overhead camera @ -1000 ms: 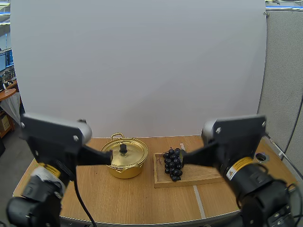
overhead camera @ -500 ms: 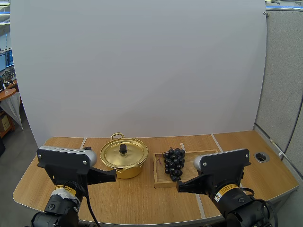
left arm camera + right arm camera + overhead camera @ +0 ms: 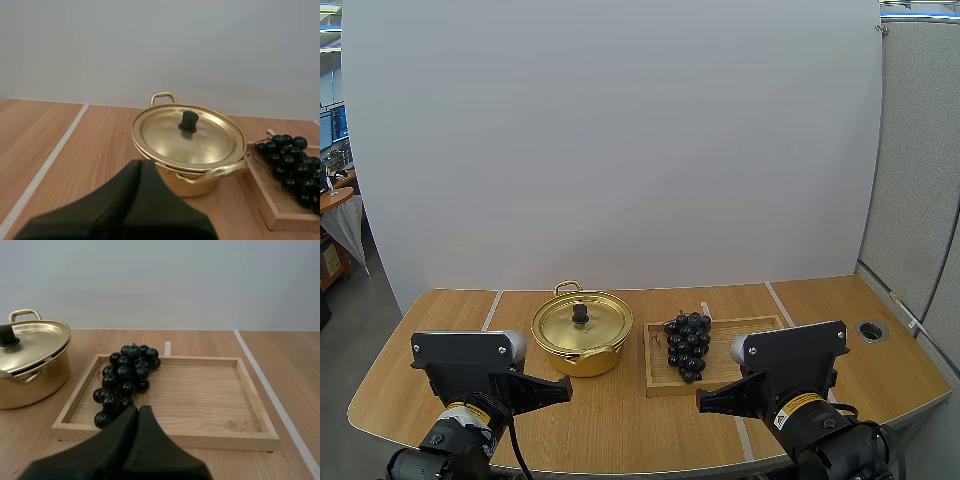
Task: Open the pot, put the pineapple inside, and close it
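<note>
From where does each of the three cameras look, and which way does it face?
High view: behind and above the arm bases, facing forward and down over the table; left hand and right hand show.
Left wrist view: on the left arm, low, facing the gold pot, lid on; own shut hand shows.
Right wrist view: on the right arm, low, facing the grapes on the wooden tray; own shut hand shows.
Shared: both wrist views catch pot and grapes.

wooden tray (image 3: pixel 200 390): flat on table (image 3: pixel 620 420) | table: wooden, pale stripes
</note>
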{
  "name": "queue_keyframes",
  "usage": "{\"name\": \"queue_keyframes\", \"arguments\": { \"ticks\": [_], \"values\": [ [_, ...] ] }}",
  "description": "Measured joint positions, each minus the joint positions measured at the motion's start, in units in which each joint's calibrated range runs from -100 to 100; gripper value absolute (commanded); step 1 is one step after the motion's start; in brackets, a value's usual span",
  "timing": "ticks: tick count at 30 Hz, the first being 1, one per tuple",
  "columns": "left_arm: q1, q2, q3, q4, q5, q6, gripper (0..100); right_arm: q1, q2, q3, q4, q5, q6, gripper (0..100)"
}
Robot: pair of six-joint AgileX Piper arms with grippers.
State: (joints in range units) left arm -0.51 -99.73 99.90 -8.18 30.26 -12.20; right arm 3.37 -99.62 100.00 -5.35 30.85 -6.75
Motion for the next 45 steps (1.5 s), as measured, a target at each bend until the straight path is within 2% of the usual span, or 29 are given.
{"name": "queue_keyframes", "arguments": {
  "ticks": [45],
  "values": [
    [0.2, 0.0, 0.0, 1.2, 1.2, 0.1, 0, 0.0, 0.0, 0.0, 0.0, 0.2, 0.1, 0]
  ]
}}
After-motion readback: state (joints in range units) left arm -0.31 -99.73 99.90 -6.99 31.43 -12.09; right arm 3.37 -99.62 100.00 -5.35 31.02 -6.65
